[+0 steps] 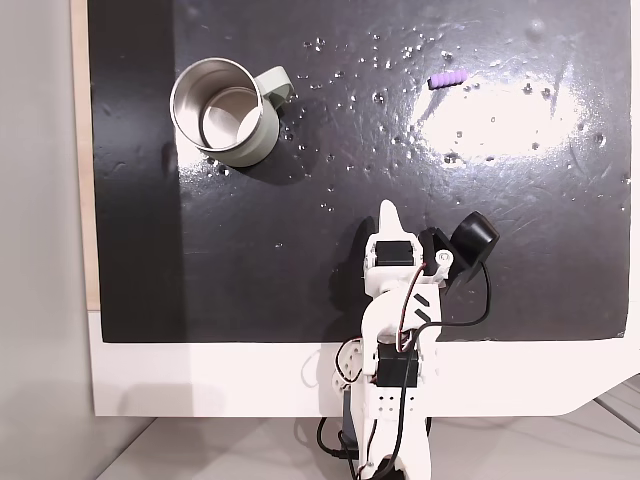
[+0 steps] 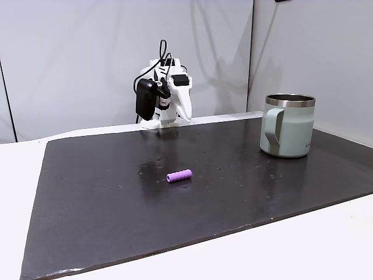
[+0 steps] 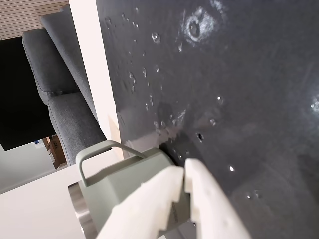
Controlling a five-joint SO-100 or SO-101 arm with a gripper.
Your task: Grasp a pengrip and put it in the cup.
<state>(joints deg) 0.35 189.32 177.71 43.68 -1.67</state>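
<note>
The pengrip [image 1: 447,79] [image 2: 179,175] is a tiny purple ribbed tube lying on its side on the black mat, alone in the open. The cup [image 1: 225,110] [image 2: 288,125] [image 3: 124,184], pale grey-green with a steel inside, stands upright on the mat, far from the pengrip. My gripper [image 1: 388,210] [image 2: 185,116] [image 3: 182,172] sits folded back at the mat's edge near the arm's base, away from both. In the wrist view its two white fingers press together with nothing between them, and the cup's handle side shows behind them.
The black mat [image 1: 300,250] lies on a white table [image 1: 200,380] and carries small glossy specks [image 1: 380,60]. A black round camera knob [image 1: 470,245] [image 2: 144,99] hangs beside the wrist. A grey sofa [image 3: 65,94] stands beyond the table in the wrist view.
</note>
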